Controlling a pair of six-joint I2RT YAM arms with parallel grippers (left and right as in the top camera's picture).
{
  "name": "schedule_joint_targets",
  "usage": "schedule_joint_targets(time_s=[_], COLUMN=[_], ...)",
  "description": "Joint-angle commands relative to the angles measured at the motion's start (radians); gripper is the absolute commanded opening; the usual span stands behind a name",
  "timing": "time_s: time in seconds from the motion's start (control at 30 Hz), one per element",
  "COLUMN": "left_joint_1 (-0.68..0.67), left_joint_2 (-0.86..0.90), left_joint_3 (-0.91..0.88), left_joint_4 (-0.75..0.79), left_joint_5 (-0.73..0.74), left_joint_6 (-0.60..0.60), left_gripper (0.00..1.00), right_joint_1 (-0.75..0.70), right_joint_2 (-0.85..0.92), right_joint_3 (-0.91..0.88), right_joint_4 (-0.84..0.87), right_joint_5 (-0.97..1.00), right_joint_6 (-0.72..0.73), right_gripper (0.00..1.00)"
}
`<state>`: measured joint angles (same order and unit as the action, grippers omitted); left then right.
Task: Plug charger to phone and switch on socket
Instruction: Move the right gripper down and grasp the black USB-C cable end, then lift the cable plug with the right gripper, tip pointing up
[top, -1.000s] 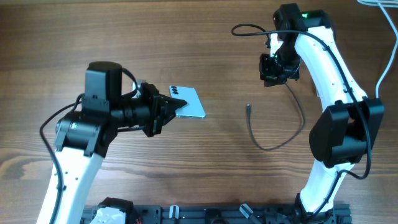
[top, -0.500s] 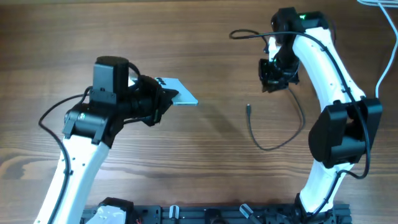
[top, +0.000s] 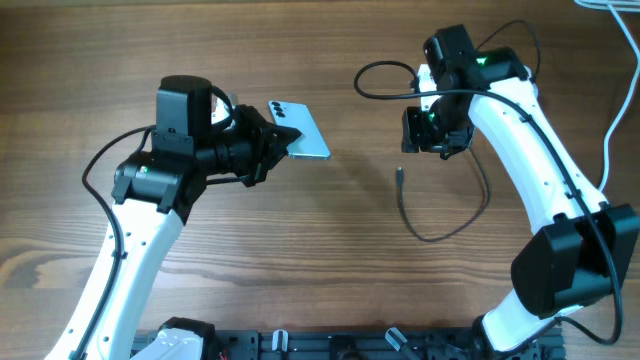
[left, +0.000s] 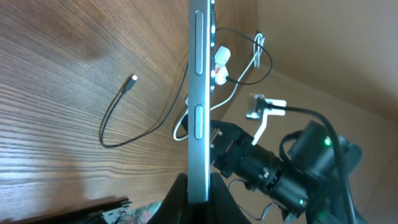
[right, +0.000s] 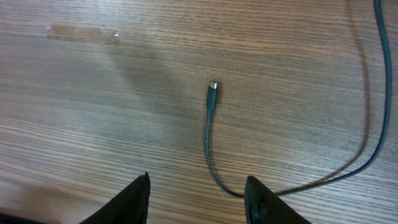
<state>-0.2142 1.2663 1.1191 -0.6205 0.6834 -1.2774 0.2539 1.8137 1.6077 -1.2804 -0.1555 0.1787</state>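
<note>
We work on a brown wooden table with the grain running from left to right. In the left wrist view a plain beige surface shows beyond its far edge, and a thick white cable trails over the far right corner.

The left gripper is clenched on one long side of the phone and holds it clear of the wood over the left half of the table. The phone's back, with its row of dark lenses, faces up. From the left wrist we see it edge-on, with the thin side and its buttons toward us. Its long axis runs across the fingers, and one end reaches toward the table's middle.

The charger lies on the right half. Its connector tip points at the far edge. From there the cable runs toward the near edge, bends right and loops back toward the far edge.

The right gripper hangs above the cable just behind the tip, with its fingers spread and nothing in them.
</note>
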Motion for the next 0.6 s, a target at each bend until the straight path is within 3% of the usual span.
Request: schedule_joint_targets(time_s=[0.0, 0.1, 0.2, 0.4, 0.57], left_joint_1=[0.008, 0.008, 0.008, 0.008, 0.006], left_joint_2=[-0.003, -0.002, -0.002, 0.010, 0.054], left_joint_3=[0.009, 0.009, 0.009, 0.009, 0.009], left_joint_4=[0.011, -0.065, -0.108, -0.126, -0.159], left_joint_5=[0.014, -0.072, -0.145, -0.117, -0.117], left_joint_6=[-0.017, -0.009, -0.010, -0.008, 0.105], left_gripper=[0.04, 0.04, 0.04, 0.04, 0.04], right_joint_1=[0.002, 0.025, 0.048, 0.051, 0.051], right_joint_2=[0.000, 0.000, 0.000, 0.000, 0.002], right_joint_3=[-0.107, -0.270, -0.360, -0.447, -0.482], right_joint_4=[0.083, 0.245, 0.356, 0.467, 0.526], right_joint_5=[0.010, 0.014, 0.091, 0.104, 0.100], right_joint_6=[0.061, 0.066, 0.125, 0.139, 0.140], right_gripper=[0.43, 0.10, 0.07, 0.07, 0.07])
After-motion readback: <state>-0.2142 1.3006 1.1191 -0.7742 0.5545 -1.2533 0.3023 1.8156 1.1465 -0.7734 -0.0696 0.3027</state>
